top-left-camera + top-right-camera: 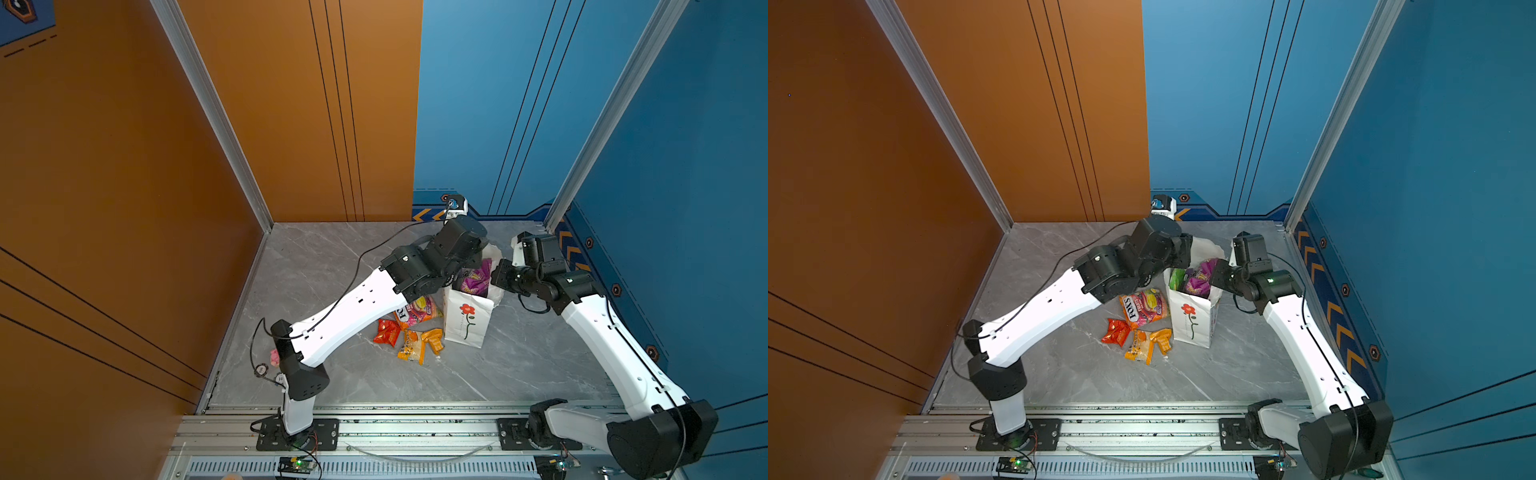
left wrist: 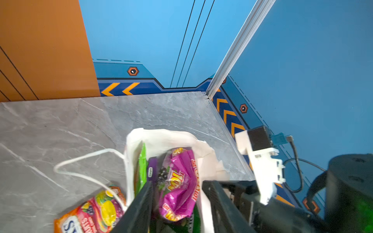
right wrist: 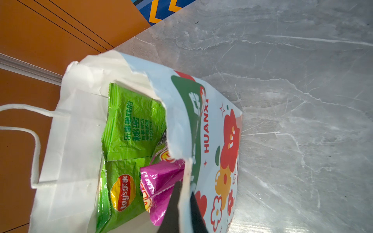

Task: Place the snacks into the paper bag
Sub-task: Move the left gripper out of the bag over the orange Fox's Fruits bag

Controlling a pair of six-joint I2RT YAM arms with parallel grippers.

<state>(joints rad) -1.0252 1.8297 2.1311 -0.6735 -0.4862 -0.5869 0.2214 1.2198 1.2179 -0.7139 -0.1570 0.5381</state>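
Grey marble-patterned tabletop (image 1: 316, 266), walled by orange and blue panels, on which the white paper bag (image 1: 1192, 322) is stood upright with its flower face shown in both top views. The bag's rim is pinched by the right gripper (image 3: 184, 193), jaws clamped on the paper wall, so that the mouth is held open. The left gripper (image 2: 177, 183) is placed over the mouth with jaws parted either side of a purple packet (image 2: 177, 197), which is judged released, no finger being seen to press it. A green Lay's packet (image 3: 123, 187) and a smaller green packet (image 3: 133, 121) are already lodged inside. Just beside the bag, the FOX'S packet (image 1: 1144, 309), a red-orange packet (image 1: 1116, 331) and small orange-yellow packets (image 1: 1148, 345) are left on the tabletop.

Hazards: the purple packet is seated high, its top near the rim, and could be dragged out by a withdrawn finger or tipped over the edge. The rim at the pinch is ragged and could be torn by any pull. The tall, light bag could be toppled if the pinch is shifted sideways. The cord handle (image 2: 84, 161) is draped beside the FOX'S packet and could be snagged when that packet is lifted.
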